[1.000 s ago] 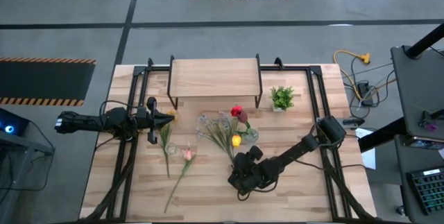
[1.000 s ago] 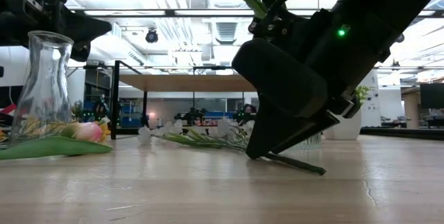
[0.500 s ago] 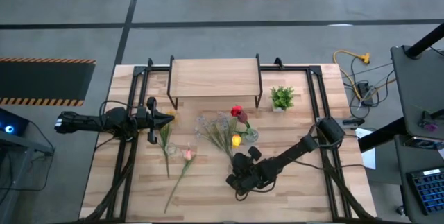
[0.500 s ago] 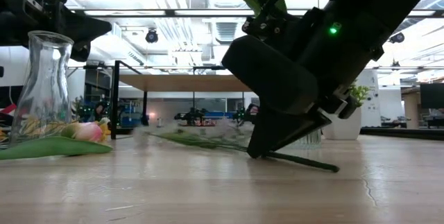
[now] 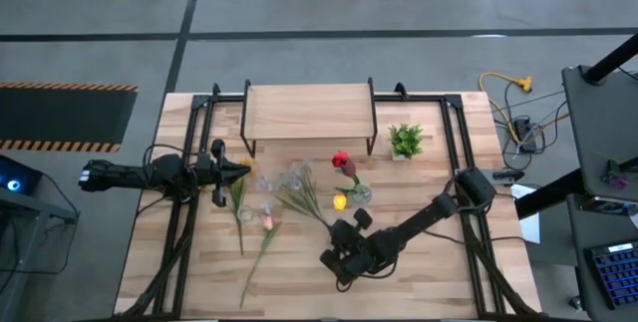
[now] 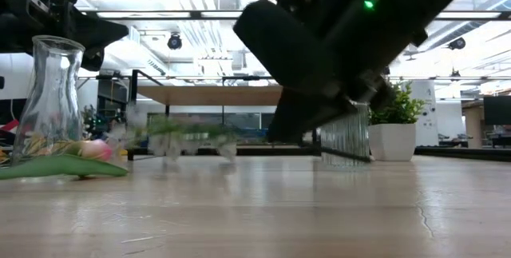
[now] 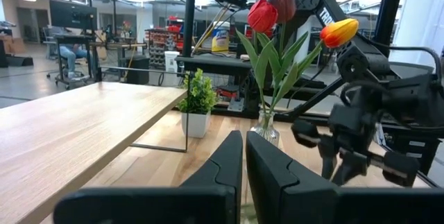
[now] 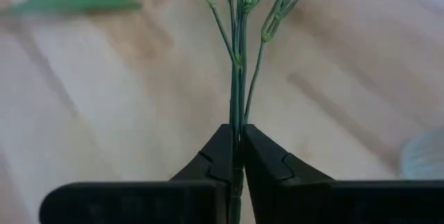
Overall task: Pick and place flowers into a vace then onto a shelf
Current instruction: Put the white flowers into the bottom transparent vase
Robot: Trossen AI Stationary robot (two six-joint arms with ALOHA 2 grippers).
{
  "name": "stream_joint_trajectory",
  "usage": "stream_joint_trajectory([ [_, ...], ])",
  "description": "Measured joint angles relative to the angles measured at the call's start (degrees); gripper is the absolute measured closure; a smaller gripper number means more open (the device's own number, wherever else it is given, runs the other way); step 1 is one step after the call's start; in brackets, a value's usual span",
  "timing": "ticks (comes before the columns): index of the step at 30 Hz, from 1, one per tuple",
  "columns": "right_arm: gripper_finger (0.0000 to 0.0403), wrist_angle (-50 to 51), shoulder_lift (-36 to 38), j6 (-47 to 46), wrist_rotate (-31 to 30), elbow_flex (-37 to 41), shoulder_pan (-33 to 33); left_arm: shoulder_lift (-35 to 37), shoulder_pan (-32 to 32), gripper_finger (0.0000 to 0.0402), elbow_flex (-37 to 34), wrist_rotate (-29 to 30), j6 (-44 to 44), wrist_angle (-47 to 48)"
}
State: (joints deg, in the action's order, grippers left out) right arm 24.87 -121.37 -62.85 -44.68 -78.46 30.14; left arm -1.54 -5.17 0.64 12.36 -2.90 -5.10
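Observation:
My right gripper (image 5: 335, 252) is near the table's middle front, shut on a spray of small white flowers (image 5: 296, 188). In the low view the spray (image 6: 184, 130) hangs above the wood. A glass vase (image 5: 356, 193) with red and yellow flowers stands just beyond it. An empty glass vase (image 6: 49, 98) stands toward the left. A pink flower (image 5: 267, 223) and another green-stemmed flower (image 5: 238, 207) lie flat on the table beside it. My left gripper (image 5: 243, 167) is shut and holds nothing, level above those flowers. The shelf (image 5: 309, 111) stands at the far edge. My right gripper pinches the spray's thin green stem (image 8: 238, 116) between its two fingers, below where it branches. The fingers come slanting down from the table's near right and lie along the stem. The spray reaches out beyond the fingertips, lifted clear of the table.
A small potted plant (image 5: 405, 141) stands right of the shelf. Black frame rails (image 5: 189, 162) run along both sides of the table. Bare wood (image 5: 429, 282) lies at the near right.
My right gripper has shut on the spray's stem, risen and shifted a little toward the table's left. The spray, which lay on the table, is lifted clear, and its blossoms have swung toward the left.

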Motion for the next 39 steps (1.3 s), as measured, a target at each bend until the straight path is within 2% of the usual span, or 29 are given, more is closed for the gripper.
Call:
stream_joint_trajectory([
  [11, 0.0389, -2.8, 1.9, 0.1, -9.2, 0.0, 1.3, 0.0, 0.0, 0.0398, 0.0, 0.0, 0.0, 0.0],
  [18, 0.039, -4.7, 5.1, 2.4, -17.9, -0.1, 3.6, 0.0, 0.0, 0.0398, 0.0, 0.0, 0.0, 0.0],
  [23, 0.039, -13.8, 5.2, 14.3, -19.9, -1.0, 4.2, 0.0, 0.0, 0.0398, 0.0, 0.0, 0.0, -0.1],
  [26, 0.039, -22.5, 5.2, 24.5, -20.4, -1.0, 4.1, 0.0, 0.0, 0.0398, 0.0, 0.0, 0.0, -0.4],
  [31, 0.039, -35.9, 5.2, 42.1, -24.8, -1.0, 4.1, -0.1, 0.0, 0.0398, 0.0, -0.5, 0.0, -0.3],
  [33, 0.039, -41.1, 5.3, 48.6, -24.5, -1.0, 4.1, -0.1, 0.0, 0.0394, 0.0, -3.8, 0.4, -0.3],
  [35, 0.039, -46.0, 5.3, 53.8, -22.9, -1.0, 3.9, -0.1, 0.0, 0.0381, 0.0, -9.9, 1.2, -0.6],
  [39, 0.039, -53.8, 5.3, 62.5, -19.1, -1.0, 3.0, -0.1, 0.0, 0.0333, 0.0, -21.3, 1.4, -4.6],
])
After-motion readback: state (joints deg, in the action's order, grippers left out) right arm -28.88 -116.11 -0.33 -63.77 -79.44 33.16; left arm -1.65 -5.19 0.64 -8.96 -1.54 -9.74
